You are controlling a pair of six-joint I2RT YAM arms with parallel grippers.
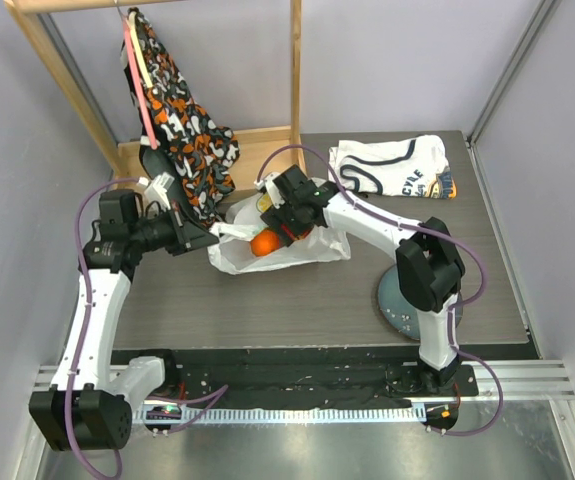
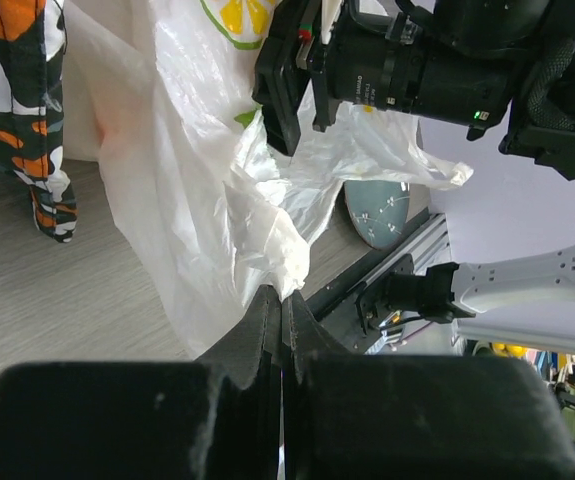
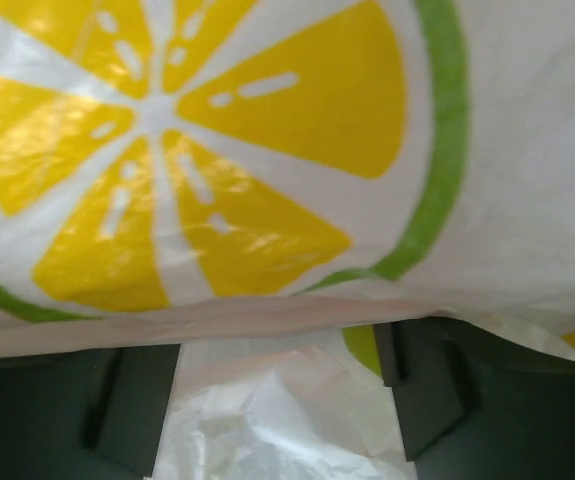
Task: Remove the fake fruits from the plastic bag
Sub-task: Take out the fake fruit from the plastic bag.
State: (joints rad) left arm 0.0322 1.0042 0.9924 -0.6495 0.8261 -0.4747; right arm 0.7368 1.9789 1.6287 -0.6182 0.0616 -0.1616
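Roughly at the middle of the counter (image 1: 297, 305) lies the plastic bag (image 1: 317, 250), held up at its left end with its long axis running left to right across the boards, a little nearer the far edge than the arm bases. The left claw (image 1: 214, 233) sits at the bag's left end and is clenched on a gathered corner of the film; from the left wrist the two jaws meet with a twisted peak of white plastic pinched between them, and the rest of the bag fans up and away from that point. The right claw (image 1: 285, 228) hangs over the upper middle part of the bag, reaching in from the right. The right wrist view is almost filled by the bag's citrus-slice print (image 3: 217, 150), draped right across the lens. Below it the two dark fingers (image 3: 132, 410) stand well apart, released, with only crinkled white film between them. An orange (image 1: 264, 244) shows at the bag's left half, just beside and on the near side of the right claw, between the two claws. Whether it lies bare in the mouth or under the thin film cannot be told, nor which end of the bag is the open one.
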